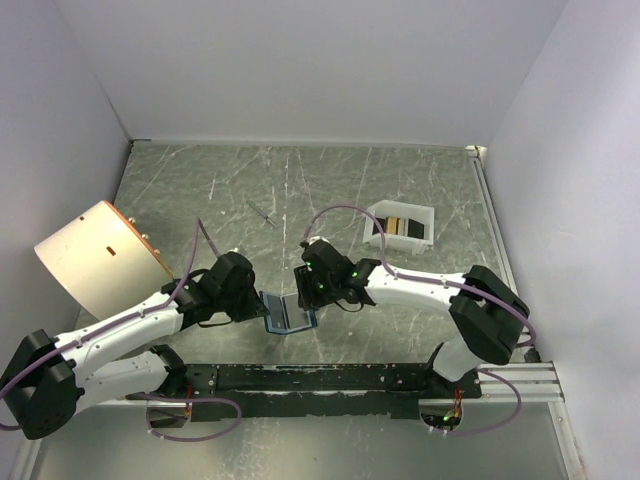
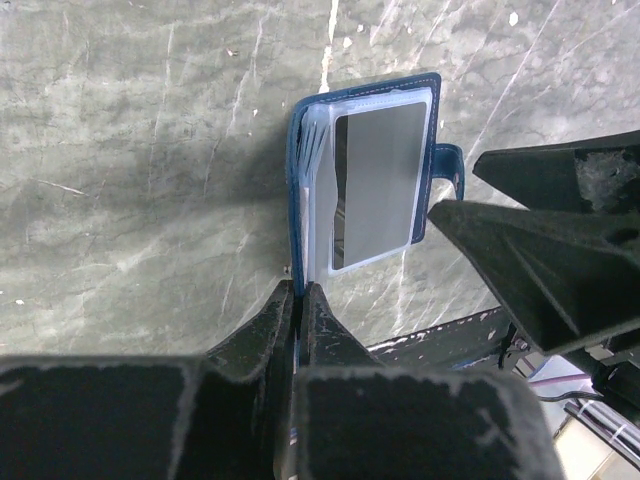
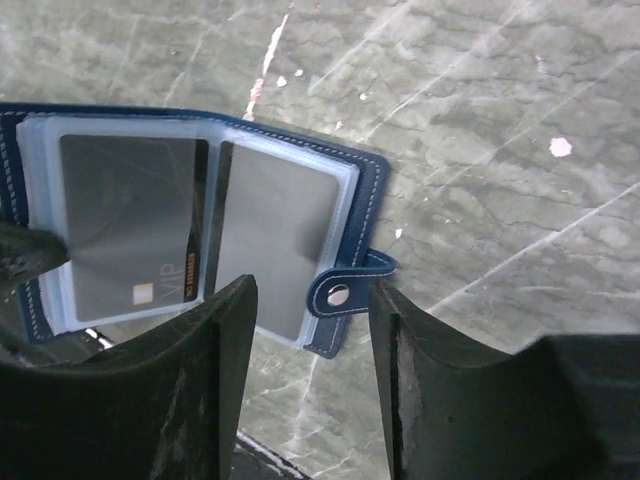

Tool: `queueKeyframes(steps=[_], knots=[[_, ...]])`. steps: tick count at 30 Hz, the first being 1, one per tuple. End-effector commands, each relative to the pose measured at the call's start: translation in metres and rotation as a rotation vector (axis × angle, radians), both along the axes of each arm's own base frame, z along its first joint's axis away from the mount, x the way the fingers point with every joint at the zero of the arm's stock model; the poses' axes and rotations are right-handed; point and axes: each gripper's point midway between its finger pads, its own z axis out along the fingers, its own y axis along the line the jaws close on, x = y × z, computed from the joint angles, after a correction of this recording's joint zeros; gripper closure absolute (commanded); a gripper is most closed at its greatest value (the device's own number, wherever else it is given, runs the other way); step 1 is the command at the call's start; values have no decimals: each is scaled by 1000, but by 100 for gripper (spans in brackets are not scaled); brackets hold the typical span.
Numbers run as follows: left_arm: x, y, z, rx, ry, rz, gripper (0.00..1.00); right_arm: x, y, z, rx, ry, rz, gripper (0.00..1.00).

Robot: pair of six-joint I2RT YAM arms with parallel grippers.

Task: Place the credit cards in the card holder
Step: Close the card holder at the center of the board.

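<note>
The dark blue card holder [image 1: 288, 314] is open, held partly off the table, between my two grippers. In the right wrist view the holder [image 3: 362, 200] shows clear pockets holding a dark "VIP" card [image 3: 130, 240] and a grey card [image 3: 275, 240]. My left gripper [image 2: 301, 290] is shut on the holder's blue left cover edge [image 2: 294, 180]; it also shows in the top view [image 1: 262, 305]. My right gripper [image 3: 310, 300] is open, its jaws either side of the snap tab [image 3: 345, 290], just above it. More credit cards [image 1: 403, 225], dark and tan, lie in the white tray.
The white tray [image 1: 378, 215] stands at the back right. A tan round-sided object [image 1: 95, 255] stands at the left wall. The black mounting rail [image 1: 330, 378] runs along the near edge. My right gripper's fingers [image 2: 540, 250] fill the right of the left wrist view.
</note>
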Motion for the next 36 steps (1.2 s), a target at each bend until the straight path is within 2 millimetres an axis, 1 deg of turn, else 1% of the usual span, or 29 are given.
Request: queueKeyframes(steps=[1,4,11,16,18,20,25,32,36], knots=[[5,-1,12,-5,-33,3,90,12,-13,-4,-105,-49,-47,55],[4,0,13,-7,-34,0,90,14,-20,-4,-127,-65,-67,68],[3,1,12,-8,-33,3,89,14,-25,-7,-132,-67,-82,89],[2,3,11,-4,-32,6,89,13,-26,-4,-115,-73,-88,97],[3,2,13,-12,-36,7,87,10,-25,-5,-98,-67,-84,98],[4,-2,15,-28,-41,-4,81,7,-22,-6,-72,-58,-78,99],[5,-22,24,-127,-62,-53,68,-1,-17,-11,-37,-25,-62,100],[5,-45,34,-245,-83,-123,56,-1,-17,-8,-22,-29,-63,100],[6,-57,36,-301,-89,-157,53,0,-18,-6,-15,-37,-75,100]])
